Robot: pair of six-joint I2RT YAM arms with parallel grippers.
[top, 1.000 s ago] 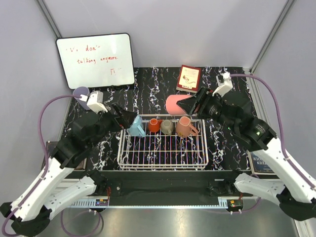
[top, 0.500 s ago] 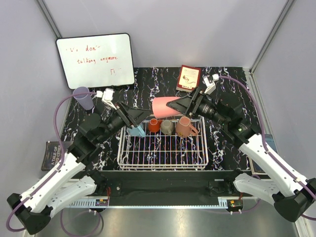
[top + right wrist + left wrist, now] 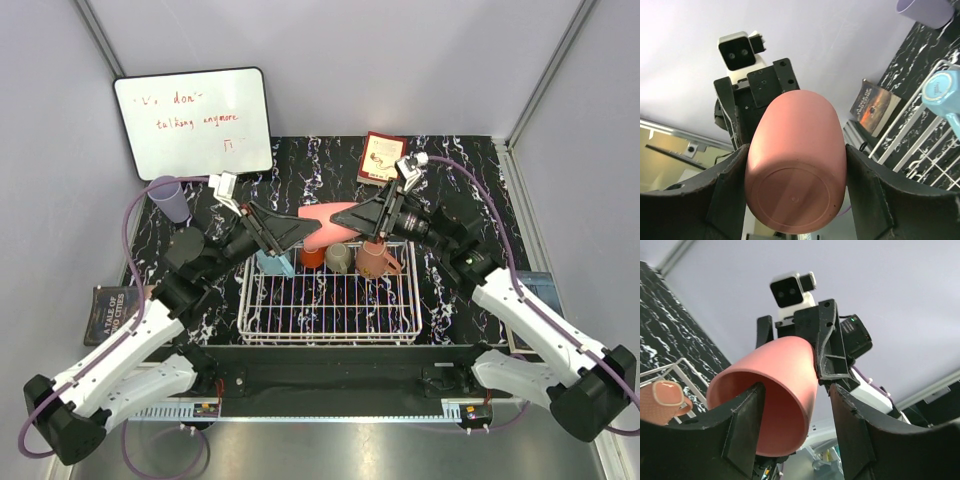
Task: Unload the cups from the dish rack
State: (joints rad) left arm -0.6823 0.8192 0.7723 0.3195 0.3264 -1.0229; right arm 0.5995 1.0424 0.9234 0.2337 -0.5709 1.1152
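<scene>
The right fingers (image 3: 730,197) hold the pink tumbler (image 3: 797,165) sideways, likely so the half-open left fingers (image 3: 745,427) can take it.

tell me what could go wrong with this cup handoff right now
1. The pink tumbler hangs sideways in mid-air, clamped only by the right fingers; the left fingers are open at its rim. Released early, it could drop onto the mugs in the dish rack.
2. The fingers nearly meet, so a small overshoot might knock them together.
</scene>
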